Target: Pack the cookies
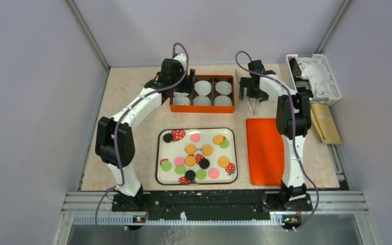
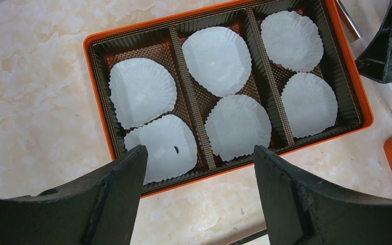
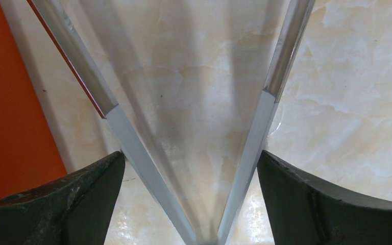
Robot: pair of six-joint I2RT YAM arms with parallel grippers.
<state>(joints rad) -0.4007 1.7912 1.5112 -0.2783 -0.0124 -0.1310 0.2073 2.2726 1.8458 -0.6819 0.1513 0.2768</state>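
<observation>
Cookies [image 1: 190, 148]: orange, pink, green and black discs, loose on a strawberry-print tray [image 1: 176, 150] at the near middle of the worktop [image 1: 127, 92].
Orange box [image 2: 96, 66]: beyond the tray, six white paper cups [image 2: 217, 58] in a brown liner.
Left gripper [image 2: 199, 153]: over the box's left edge, fingers spread wide, holding nothing.
Right gripper [image 3: 189, 163]: right of the box, fingers open around the arms of metal tongs [image 3: 265, 117], tips down.
Orange lid [image 1: 265, 150]: flat, right of the tray.
</observation>
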